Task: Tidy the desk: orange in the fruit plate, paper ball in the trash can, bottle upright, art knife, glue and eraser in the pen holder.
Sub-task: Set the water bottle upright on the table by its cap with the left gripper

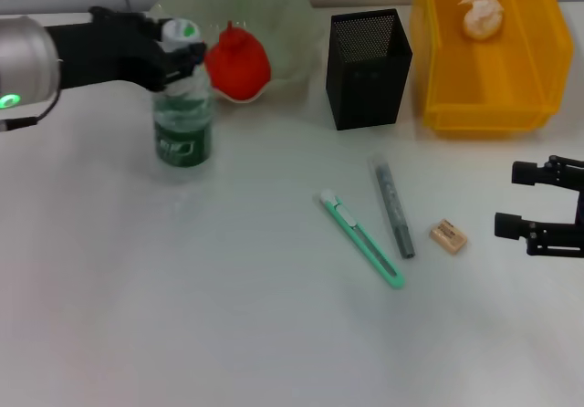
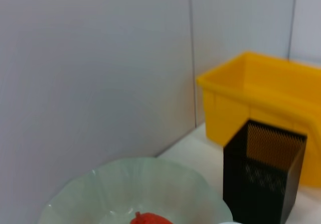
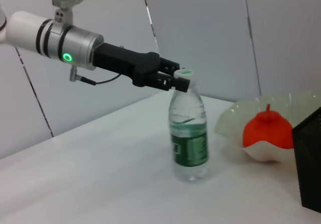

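From the head, the orange [image 1: 237,62] sits in the plate [image 1: 292,24], the paper ball [image 1: 482,16] in the yellow bin [image 1: 538,69]. The left pincer [image 1: 178,51] pinches the standing bottle [image 1: 182,120] at its cap, at ten o'clock. The knife [image 1: 362,240], glue [image 1: 391,206] and eraser [image 1: 448,235] lie on the surface [image 1: 182,288] at five o'clock; the right pincer [image 1: 525,202] waits spread at three o'clock.

The left wrist shows the pen holder [image 2: 263,176], nothing seen inside.

The right wrist shows the bottle upright.
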Motion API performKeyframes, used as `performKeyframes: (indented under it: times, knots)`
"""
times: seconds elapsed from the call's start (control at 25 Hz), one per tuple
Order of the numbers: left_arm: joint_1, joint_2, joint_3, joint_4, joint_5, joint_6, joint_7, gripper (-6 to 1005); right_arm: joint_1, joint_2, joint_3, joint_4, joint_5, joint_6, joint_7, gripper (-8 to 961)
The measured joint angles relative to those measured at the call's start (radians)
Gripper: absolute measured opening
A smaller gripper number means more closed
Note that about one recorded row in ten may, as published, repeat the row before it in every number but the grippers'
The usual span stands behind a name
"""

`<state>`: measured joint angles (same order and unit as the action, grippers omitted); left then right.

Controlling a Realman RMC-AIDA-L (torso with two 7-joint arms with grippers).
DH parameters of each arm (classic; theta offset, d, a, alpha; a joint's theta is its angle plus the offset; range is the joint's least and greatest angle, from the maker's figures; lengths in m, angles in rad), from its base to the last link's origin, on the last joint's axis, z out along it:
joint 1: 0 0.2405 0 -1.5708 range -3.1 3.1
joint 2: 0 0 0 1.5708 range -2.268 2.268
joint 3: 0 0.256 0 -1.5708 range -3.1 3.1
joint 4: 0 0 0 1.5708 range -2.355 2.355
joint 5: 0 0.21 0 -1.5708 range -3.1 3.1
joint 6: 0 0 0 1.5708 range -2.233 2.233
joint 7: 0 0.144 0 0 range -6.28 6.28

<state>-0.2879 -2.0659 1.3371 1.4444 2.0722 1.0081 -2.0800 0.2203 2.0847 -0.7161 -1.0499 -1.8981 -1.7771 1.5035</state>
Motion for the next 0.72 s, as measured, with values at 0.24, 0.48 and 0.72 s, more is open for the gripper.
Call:
performKeyframes:
  times: [0.24,0.48,0.72]
  knots:
    - [0.057,-0.001,-0.047,-0.012,-0.144,0.015,0.059,435,0.012,0.0,0.0,0.001,0.001,-0.021,0.013,831]
    - [0.073,-0.004,-0.048,-0.037,-0.209,0.013,0.094,451,0.011,0.0,0.0,0.001,0.001,-0.026,0.014,831]
    - [0.072,-0.002,-0.076,-0.126,-0.329,0.006,0.19,468,0.005,0.0,0.0,0.002,0.001,-0.027,0.014,831]
